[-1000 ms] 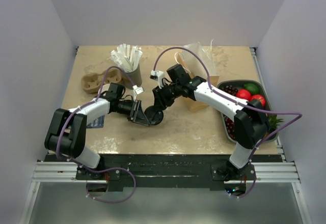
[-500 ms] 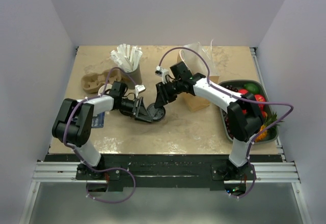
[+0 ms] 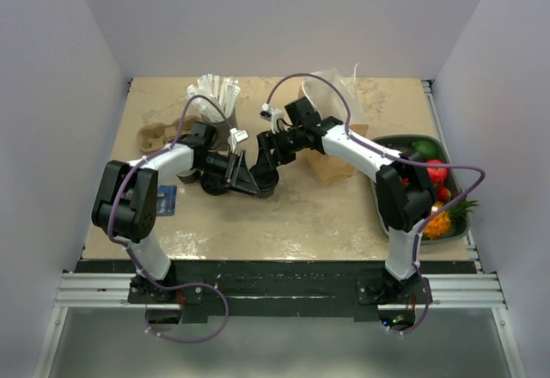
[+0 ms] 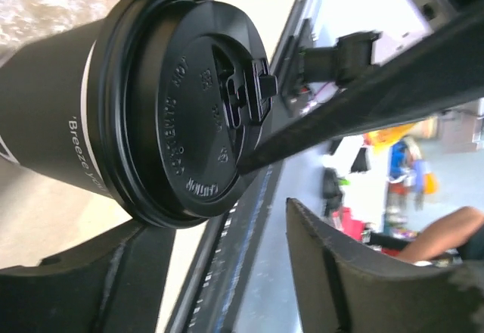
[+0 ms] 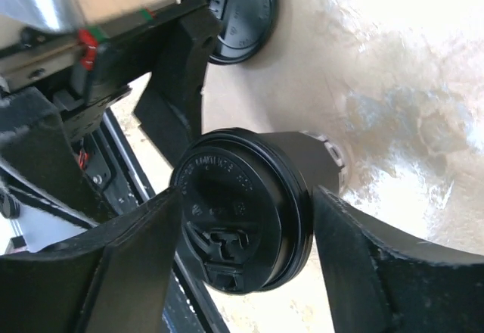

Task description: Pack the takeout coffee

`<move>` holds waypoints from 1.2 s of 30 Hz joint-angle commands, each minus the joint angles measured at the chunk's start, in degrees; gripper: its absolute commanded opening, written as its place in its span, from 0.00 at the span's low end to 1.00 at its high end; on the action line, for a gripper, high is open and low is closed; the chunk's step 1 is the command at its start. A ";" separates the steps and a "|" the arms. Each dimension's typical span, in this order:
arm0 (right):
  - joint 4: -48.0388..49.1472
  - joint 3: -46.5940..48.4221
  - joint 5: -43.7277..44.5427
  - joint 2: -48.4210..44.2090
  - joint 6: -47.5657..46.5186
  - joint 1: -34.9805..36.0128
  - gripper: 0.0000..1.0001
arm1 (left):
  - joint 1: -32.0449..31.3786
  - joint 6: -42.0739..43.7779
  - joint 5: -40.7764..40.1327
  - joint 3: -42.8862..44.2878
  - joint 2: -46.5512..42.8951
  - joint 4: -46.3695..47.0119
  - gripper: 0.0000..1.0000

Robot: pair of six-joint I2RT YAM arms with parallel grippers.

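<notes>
Near the middle of the table (image 3: 326, 215), just left of a brown paper bag (image 3: 326, 169), the takeout coffee (image 4: 162, 110) appears to stand upright as two robot arms converge on it from either side. The left gripper (image 4: 219, 223) has its jaws apart: one finger sits right by the rim of the cup's black lid (image 5: 242, 219) while the other stands clear of it, so this arm has no hold on the cup. The right gripper (image 5: 248, 193) straddles the lid from above, a finger close against each side; whether those fingers are pressing on the cup or merely flanking it cannot be told. With both arms crowded onto a single cup, the scene reads as the lid being pressed on, and the right arm, which reaches across the bag, looks better placed to carry the drink there. White lettering on the dark paper sleeve reads "Breeze Y", the rest curving out of sight. The lid carries raised lettering around its face, of which "CAUTION" is legible; the remainder is too small to read. A loose black lid (image 5: 240, 14) lies flat on the table just beyond the cup.
</notes>
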 commanded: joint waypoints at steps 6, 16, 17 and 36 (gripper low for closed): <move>1.62 2.10 1.59 -4.56 -2.67 1.58 0.99 | 0.51 16.62 -7.10 5.18 -3.28 -12.57 0.68; 3.04 5.33 7.75 -6.76 -9.96 1.58 0.99 | 0.68 21.80 -14.83 7.72 -7.94 -16.43 0.74; 3.04 5.87 7.66 -7.11 -10.84 1.66 0.99 | 0.68 23.03 -15.01 7.90 -8.55 -16.70 0.74; 14.91 7.63 38.67 -30.06 -17.70 -7.63 0.96 | 0.33 15.75 -27.93 20.64 -23.51 3.42 1.00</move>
